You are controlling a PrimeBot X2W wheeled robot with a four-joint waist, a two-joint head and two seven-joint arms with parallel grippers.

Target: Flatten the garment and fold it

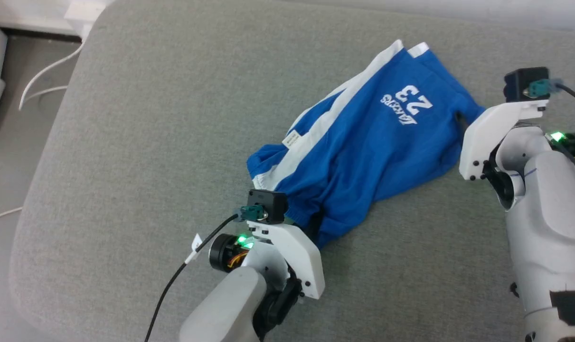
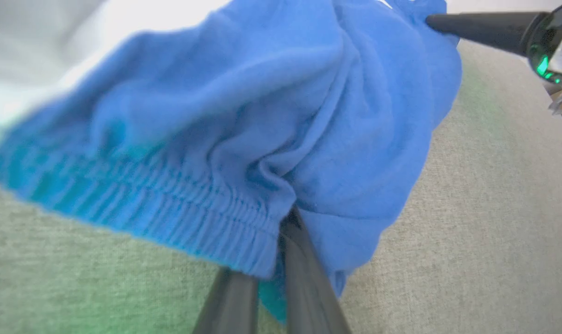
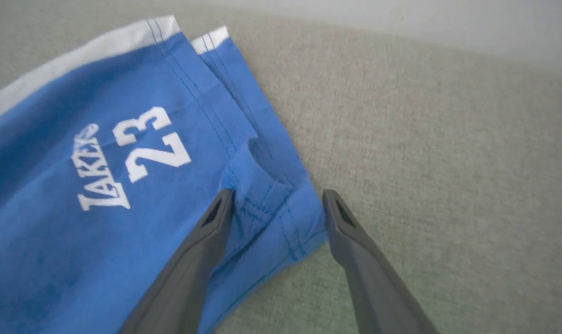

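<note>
Left gripper (image 2: 281, 222) clamped on the bunched waistband; right gripper (image 3: 278, 197) spread, straddling the leg-hem corner, not yet pinched. Shorts (image 1: 363, 156) lie rumpled on the cushion (image 1: 149, 142), waistband at 7 o'clock, hems at 1. Best: pinch both hem layers, then pull apart low along the 7–1 line.

Your left gripper (image 2: 281, 241) is pinched tight on the shorts (image 2: 262, 116). Your right gripper (image 3: 278, 197) has its two fingers spread wide apart. Both arms reach forward.
</note>
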